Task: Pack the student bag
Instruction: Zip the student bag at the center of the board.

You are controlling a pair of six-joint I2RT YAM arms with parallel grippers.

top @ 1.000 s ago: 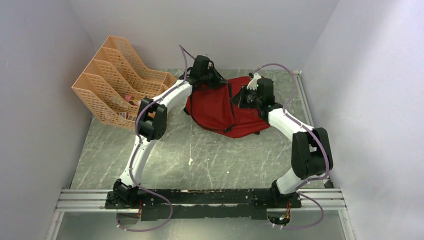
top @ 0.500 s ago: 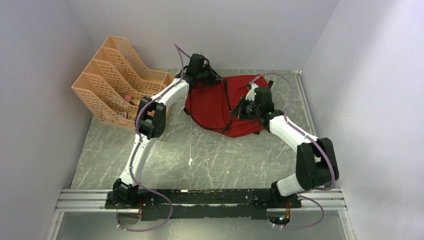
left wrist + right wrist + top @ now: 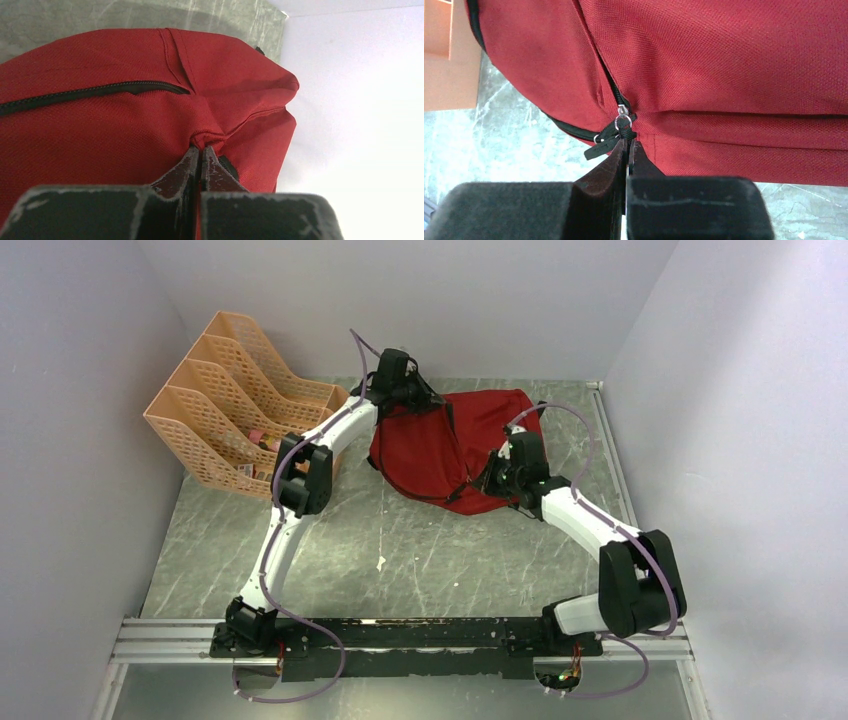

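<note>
Top external view showed the student bag (image 3: pixel 440 445) lying on the marbled tabletop (image 3: pixel 400 550) toward the far wall. It sat just right of the orange mesh file rack (image 3: pixel 225 400), between the two wrists. The left arm (image 3: pixel 300 475) reached over to the bag's far left corner, and the right arm (image 3: pixel 580 520) reached to its near right edge.

In the left wrist view, the left jaws were pressed tight together with no gap between them. They pinched a small fold of the student bag (image 3: pixel 125 125) where a seam bunched up at their tips. A black zipper line (image 3: pixel 90 92) ran across the red fabric above the pinch, closed along the stretch in view.

In the right wrist view, the right jaws were likewise closed flat against each other, nipping the black cord of a zipper pull (image 3: pixel 622 122). That pull hung from a small silver ring at the end of a zipper line on the student bag (image 3: pixel 734 65). A second black pull tab (image 3: pixel 599 147) hung loose just left of the tips, outside their hold. Red fabric filled most of that view, with the tabletop (image 3: pixel 514 145) visible below it and a corner of the file rack (image 3: pixel 449 60) at the left edge.
</note>
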